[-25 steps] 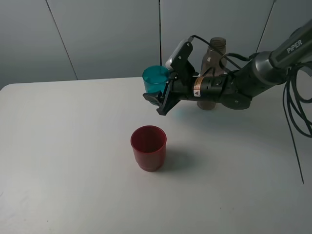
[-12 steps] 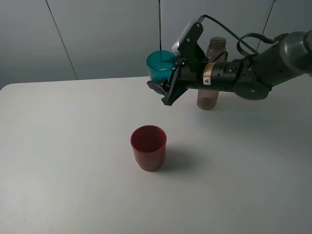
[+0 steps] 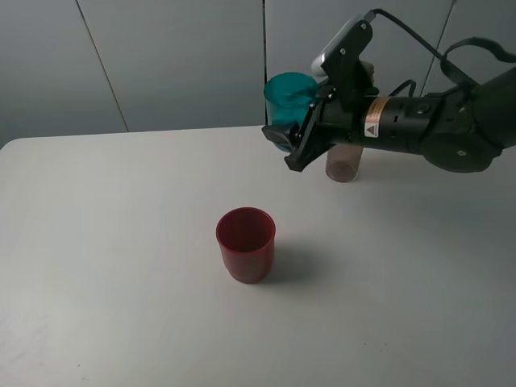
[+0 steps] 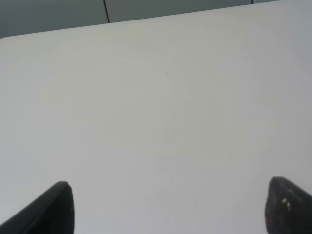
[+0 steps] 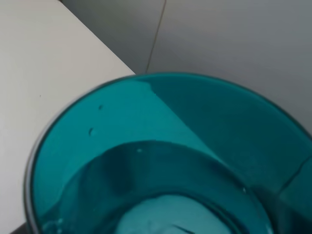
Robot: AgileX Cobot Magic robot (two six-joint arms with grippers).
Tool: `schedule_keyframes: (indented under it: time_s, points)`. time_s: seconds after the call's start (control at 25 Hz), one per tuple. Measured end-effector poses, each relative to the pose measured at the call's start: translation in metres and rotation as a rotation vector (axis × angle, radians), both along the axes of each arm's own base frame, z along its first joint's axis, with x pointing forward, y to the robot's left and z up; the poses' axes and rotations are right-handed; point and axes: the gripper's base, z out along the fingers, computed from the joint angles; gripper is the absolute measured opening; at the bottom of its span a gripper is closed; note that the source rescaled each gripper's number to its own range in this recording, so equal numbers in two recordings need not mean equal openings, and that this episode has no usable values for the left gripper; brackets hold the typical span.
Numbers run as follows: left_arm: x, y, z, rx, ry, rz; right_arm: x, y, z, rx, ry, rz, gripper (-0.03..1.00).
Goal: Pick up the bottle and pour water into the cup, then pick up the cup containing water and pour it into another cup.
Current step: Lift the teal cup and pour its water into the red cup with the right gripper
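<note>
My right gripper (image 3: 289, 147) is shut on the teal cup (image 3: 289, 93) and holds it upright in the air, above the table's back edge and well above the table. The right wrist view is filled by the teal cup (image 5: 161, 161), with water showing in its bottom. The red cup (image 3: 246, 242) stands upright on the table, nearer the front and left of the held cup. The bottle (image 3: 342, 164) stands behind the right arm, which hides most of it. Over bare table (image 4: 161, 107), my left gripper (image 4: 170, 214) is open and empty.
The white table (image 3: 113, 266) spreads wide to the left and in front of the red cup. A grey panelled wall (image 3: 161, 56) runs along the back edge. Black cables (image 3: 484, 177) hang at the right. The left arm does not show in the exterior high view.
The right gripper has lifted the teal cup up and to the right, away from the table. The red cup and the bottle have stayed in place.
</note>
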Motion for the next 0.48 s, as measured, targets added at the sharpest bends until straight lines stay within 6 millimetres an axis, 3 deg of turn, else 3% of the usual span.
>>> schedule_keyframes:
  time_s: [0.32,0.48]
  points:
    - [0.000,0.000,0.000,0.000,0.000,0.000,-0.030,-0.017,-0.008,-0.057,0.068,-0.040,0.10]
    - [0.000,0.000,0.000,0.000,0.000,0.000,-0.034,-0.019,-0.012,-0.076,0.081,-0.037,0.10]
